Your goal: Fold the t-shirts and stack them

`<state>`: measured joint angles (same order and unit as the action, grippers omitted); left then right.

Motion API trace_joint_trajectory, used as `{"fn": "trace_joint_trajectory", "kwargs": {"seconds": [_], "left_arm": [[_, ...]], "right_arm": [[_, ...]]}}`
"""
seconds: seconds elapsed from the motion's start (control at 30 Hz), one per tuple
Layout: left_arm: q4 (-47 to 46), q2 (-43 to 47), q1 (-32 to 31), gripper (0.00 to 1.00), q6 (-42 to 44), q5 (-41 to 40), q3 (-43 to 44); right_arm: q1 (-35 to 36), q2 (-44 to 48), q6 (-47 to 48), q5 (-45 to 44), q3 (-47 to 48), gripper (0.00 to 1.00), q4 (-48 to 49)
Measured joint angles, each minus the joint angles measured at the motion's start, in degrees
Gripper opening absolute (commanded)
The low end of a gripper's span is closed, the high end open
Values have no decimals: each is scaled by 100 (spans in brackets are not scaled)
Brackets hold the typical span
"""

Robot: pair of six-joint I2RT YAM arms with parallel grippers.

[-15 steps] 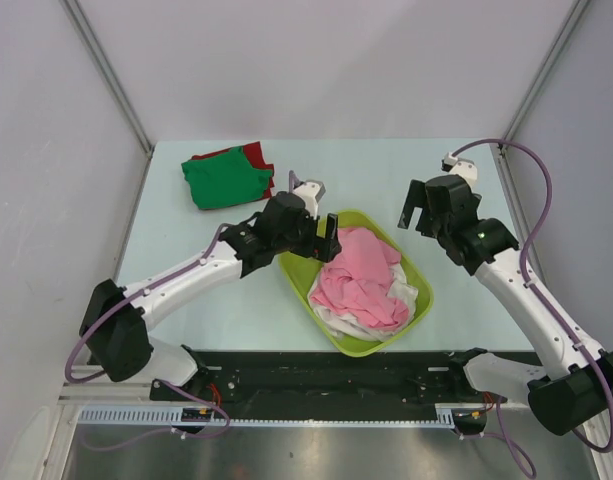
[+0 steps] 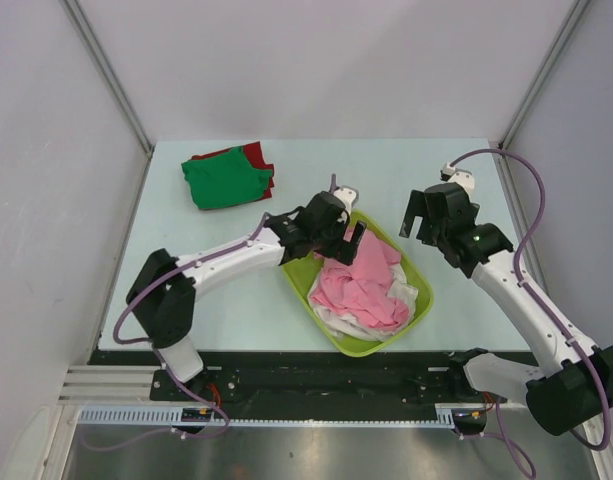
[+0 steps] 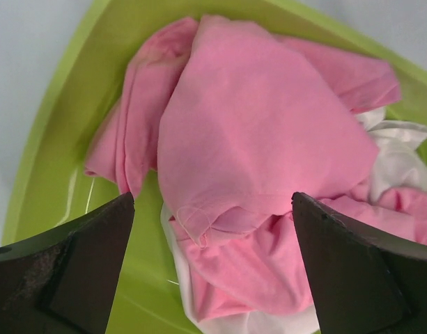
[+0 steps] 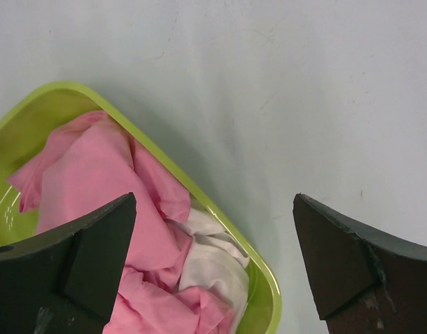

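A crumpled pink t-shirt (image 2: 361, 285) lies on a white t-shirt (image 2: 411, 295) in the lime-green tub (image 2: 371, 347). A folded green t-shirt (image 2: 226, 178) lies on a red t-shirt (image 2: 256, 153) at the back left. My left gripper (image 2: 346, 243) is open and empty, hovering over the tub's far left end just above the pink t-shirt (image 3: 255, 139). My right gripper (image 2: 418, 215) is open and empty, above the bare table right of the tub. The right wrist view shows the pink t-shirt (image 4: 95, 181), the white t-shirt (image 4: 213, 264) and the tub's rim (image 4: 265, 278).
The pale table (image 2: 406, 170) is walled by grey panels left, right and behind. The tub stands diagonally near the front middle. A black rail (image 2: 316, 370) runs along the near edge.
My left gripper has moved down and slightly right, closer to the pink t-shirt. My right gripper has barely moved.
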<state>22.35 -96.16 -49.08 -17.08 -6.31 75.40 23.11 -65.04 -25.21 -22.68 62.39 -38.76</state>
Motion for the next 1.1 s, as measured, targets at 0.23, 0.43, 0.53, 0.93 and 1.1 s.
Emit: {"fn": "trace_joint_trajectory", "kwargs": {"seconds": [0.23,0.43,0.53,0.93,1.1], "left_arm": [[-85,-678,-9,100,-4,37,-68],[-289,-848,-9,61,-22,59,-70],[-431,-918,-9,12,-48,103,-70],[-424,-595,20,0,0,208,-68],[208,647,188,0,-2,201,522]], "right_arm": [[0,138,26,227,-319,100,96],[0,166,39,376,-356,100,140],[0,190,42,413,-422,100,188],[0,402,44,551,-651,100,225],[0,573,46,734,-667,100,275]]}}
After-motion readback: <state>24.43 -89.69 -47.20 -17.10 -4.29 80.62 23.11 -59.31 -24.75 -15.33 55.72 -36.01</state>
